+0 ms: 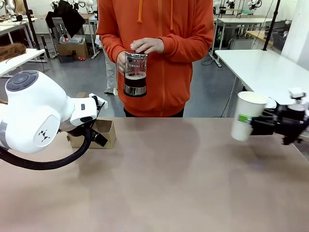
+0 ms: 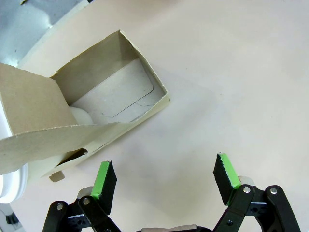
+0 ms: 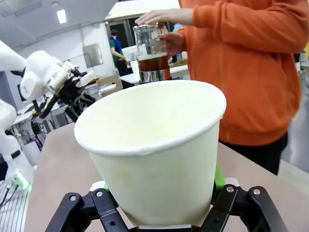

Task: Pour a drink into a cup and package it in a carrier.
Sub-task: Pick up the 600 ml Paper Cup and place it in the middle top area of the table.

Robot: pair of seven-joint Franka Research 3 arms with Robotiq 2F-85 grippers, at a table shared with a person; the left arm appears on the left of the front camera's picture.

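Cup (image 1: 251,104): lidless, upright, clamped by right gripper (image 1: 245,120), likely presented for pouring | drink (image 1: 135,80): in person's pitcher (image 1: 135,64), untipped | left gripper (image 2: 164,176): jaws wide, empty, beside carrier (image 2: 116,92), seemingly ready for packaging

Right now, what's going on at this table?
The right gripper is shut on a white paper cup, lidless and empty, held above the table's right side. A person across the table holds a glass pitcher of dark drink in both hands. The left gripper hangs open beside the brown cardboard carrier. Nothing is poured yet.
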